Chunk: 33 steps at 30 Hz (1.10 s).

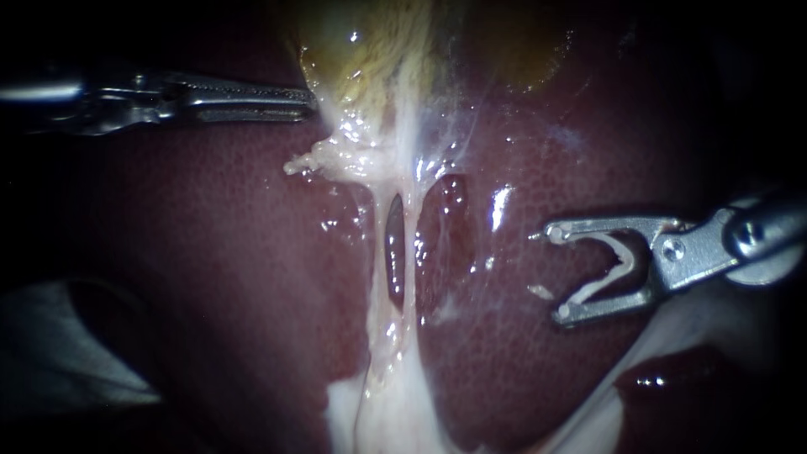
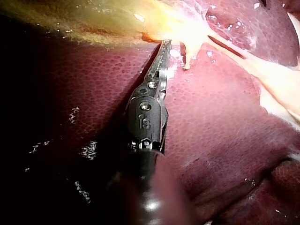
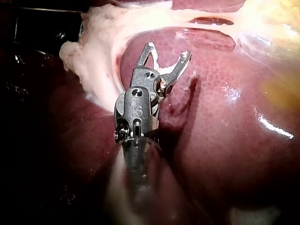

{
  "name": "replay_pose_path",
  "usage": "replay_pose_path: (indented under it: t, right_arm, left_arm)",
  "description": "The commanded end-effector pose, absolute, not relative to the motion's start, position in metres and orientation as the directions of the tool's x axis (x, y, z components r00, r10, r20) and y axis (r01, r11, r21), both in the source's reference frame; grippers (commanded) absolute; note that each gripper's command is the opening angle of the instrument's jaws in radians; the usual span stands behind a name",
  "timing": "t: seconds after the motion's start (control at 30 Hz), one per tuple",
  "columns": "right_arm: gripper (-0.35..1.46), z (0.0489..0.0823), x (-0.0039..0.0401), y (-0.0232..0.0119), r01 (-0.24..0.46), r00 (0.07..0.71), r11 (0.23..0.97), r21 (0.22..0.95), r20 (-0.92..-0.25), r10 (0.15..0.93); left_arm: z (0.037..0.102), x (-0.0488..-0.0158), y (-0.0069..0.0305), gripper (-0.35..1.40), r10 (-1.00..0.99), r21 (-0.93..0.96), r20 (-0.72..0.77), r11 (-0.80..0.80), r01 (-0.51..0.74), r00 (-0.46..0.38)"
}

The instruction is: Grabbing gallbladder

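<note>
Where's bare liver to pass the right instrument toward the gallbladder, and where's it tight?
Free: bare liver between the white tissue strand and the right instrument; also the broad patch below the left instrument. Crowded: the gallbladder edge, where frayed tissue meets the left instrument's tip.

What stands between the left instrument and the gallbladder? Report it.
Nothing visible does. The left instrument, jaws shut, has its tip right at the edge of the gallbladder. The right instrument, jaws open, sits apart over the liver, out of that path.
</note>
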<state>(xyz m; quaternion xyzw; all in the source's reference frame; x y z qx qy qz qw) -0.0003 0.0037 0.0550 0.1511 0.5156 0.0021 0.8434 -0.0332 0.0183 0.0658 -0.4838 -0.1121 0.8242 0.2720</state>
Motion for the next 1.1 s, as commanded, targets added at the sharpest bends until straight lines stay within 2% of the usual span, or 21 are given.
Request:
replay_pose_path:
  t: [0.03, 0.4, 0.47, 0.53, 0.6, 0.8, 1.1]
  right_arm:
    - [0.5, 0.0549, -0.0003, 0.0037, 0.152, 0.468, 0.954, 0.257, -0.869, 0.159]
    - [0.5, 0.0549, -0.0004, 0.0037, 0.152, 0.468, 0.954, 0.257, -0.869, 0.159]
    - [0.5, 0.0549, -0.0004, 0.0037, 0.152, 0.468, 0.954, 0.257, -0.869, 0.159]
    - [0.5, 0.0549, -0.0004, 0.0037, 0.153, 0.468, 0.954, 0.257, -0.869, 0.159]
    - [0.5, 0.0549, -0.0004, 0.0037, 0.152, 0.468, 0.954, 0.257, -0.869, 0.159]
    - [0.5, 0.0549, -0.0004, 0.0037, 0.152, 0.468, 0.954, 0.257, -0.869, 0.159]
    - [0.5, 0.0549, -0.0003, 0.0038, 0.152, 0.468, 0.954, 0.257, -0.869, 0.159]
  left_arm:
    - [0.0658, -0.0332, 0.0183, -0.35, 0.557, -0.448, -0.737, -0.827, -0.34, -0.384]
    - [0.0659, -0.0332, 0.0183, -0.35, 0.556, -0.448, -0.74, -0.827, -0.34, -0.379]
    - [0.0659, -0.0332, 0.0183, -0.2, 0.556, -0.448, -0.741, -0.827, -0.341, -0.376]
    - [0.0659, -0.0332, 0.0183, 0.05, 0.556, -0.448, -0.743, -0.827, -0.341, -0.373]
    - [0.0659, -0.0331, 0.0183, 0.17, 0.551, -0.444, -0.745, -0.83, -0.338, -0.375]
    - [0.0656, -0.0326, 0.0186, 0.39, 0.551, -0.446, -0.753, -0.829, -0.336, -0.359]
    - [0.0648, -0.0317, 0.0183, 0.54, 0.551, -0.448, -0.758, -0.829, -0.336, -0.349]
